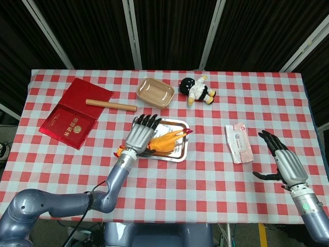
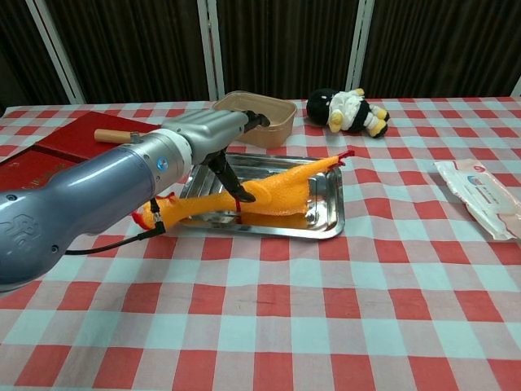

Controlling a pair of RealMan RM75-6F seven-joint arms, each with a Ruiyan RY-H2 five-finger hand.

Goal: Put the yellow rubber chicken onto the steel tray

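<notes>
The yellow rubber chicken (image 1: 167, 140) (image 2: 269, 191) lies lengthwise in the steel tray (image 1: 179, 149) (image 2: 330, 213), its red feet at the tray's right rim and its red-combed head hanging over the left rim. My left hand (image 1: 140, 134) (image 2: 207, 134) hovers just above the chicken's body with its fingers spread, holding nothing. Far to the right, my right hand (image 1: 284, 160) hovers open near the table's front edge, seen in the head view only.
A tan oval bowl (image 1: 155, 92) and a black-and-white plush doll (image 1: 197, 89) sit behind the tray. On the left lie a red booklet (image 1: 69, 121) and a wooden stick (image 1: 110, 105). A pink packet (image 1: 239, 143) lies between the tray and my right hand.
</notes>
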